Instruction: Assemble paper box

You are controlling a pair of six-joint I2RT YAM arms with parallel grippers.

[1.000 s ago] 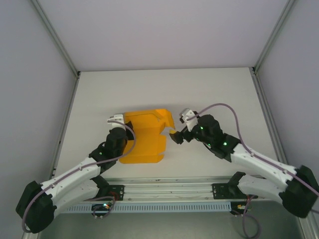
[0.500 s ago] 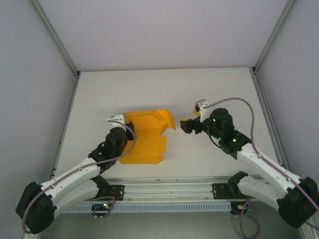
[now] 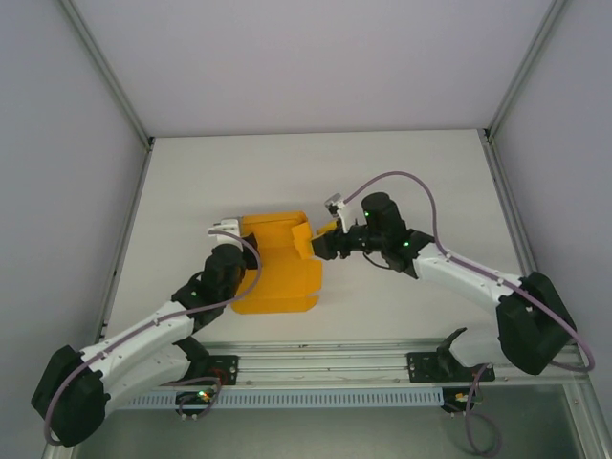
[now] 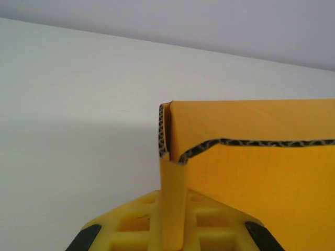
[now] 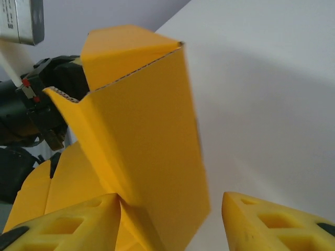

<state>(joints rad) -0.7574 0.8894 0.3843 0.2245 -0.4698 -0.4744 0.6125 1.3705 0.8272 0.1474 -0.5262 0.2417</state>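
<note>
Left hand [image 4: 172, 232] grips the paper box [image 3: 277, 279] by its edge — right hand [image 5: 167, 219], jaws apart astride a flap [image 5: 149, 130], should close squarely before folding.

Orange-yellow paper box [image 3: 277, 282] on the white table [image 3: 402, 172]

**Work cell surroundings**

The tabletop [image 3: 402, 172] is a plain, matte white surface. Pale grey panels close it in on three sides: a back wall [image 3: 306, 57], a left wall [image 3: 57, 191] and a right wall [image 3: 569, 191]. An aluminium post rises from each far corner, the left post [image 3: 105, 72] and the right post [image 3: 521, 67]. A horizontal aluminium rail [image 3: 325, 363] runs along the near edge, with a white slotted strip [image 3: 316, 397] just below it
</note>
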